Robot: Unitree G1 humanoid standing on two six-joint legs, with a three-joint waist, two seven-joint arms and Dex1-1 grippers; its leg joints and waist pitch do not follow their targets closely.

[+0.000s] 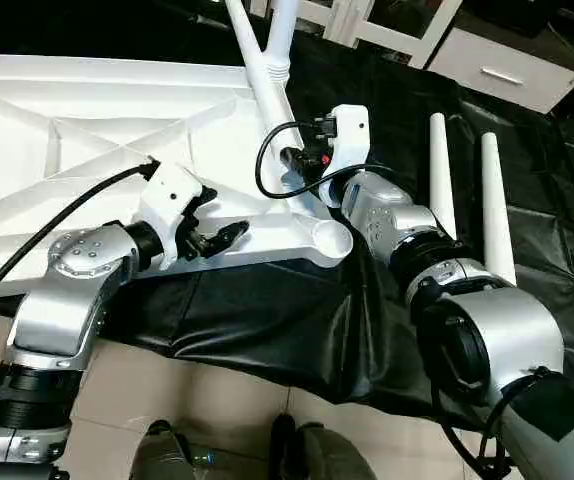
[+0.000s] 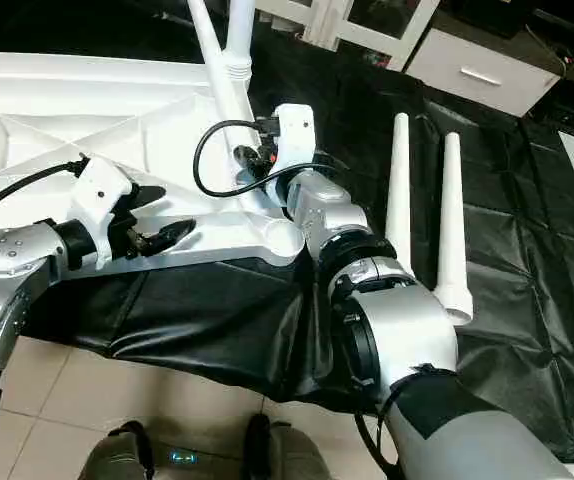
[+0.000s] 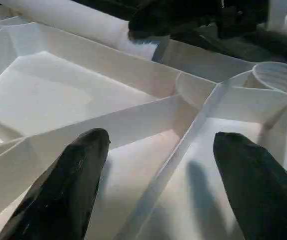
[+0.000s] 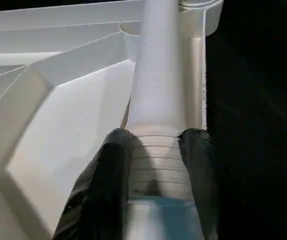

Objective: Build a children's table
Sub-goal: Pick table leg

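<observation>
I see the tabletop (image 1: 87, 130) upside down on the black cloth (image 1: 527, 240), its near corner socket (image 1: 329, 238) empty, my right gripper (image 4: 156, 165) clamped on a leg (image 1: 267, 80), my left gripper (image 3: 158, 165) spread open above the ribs, two legs (image 2: 422, 210) beside.

Upturned tabletop (image 1: 87, 130), L hand (image 1: 212, 238) at rim, R hand closed around leg (image 1: 267, 70).

Left tool (image 3: 158, 185) agape, right tool (image 4: 156, 165) clamped.
</observation>
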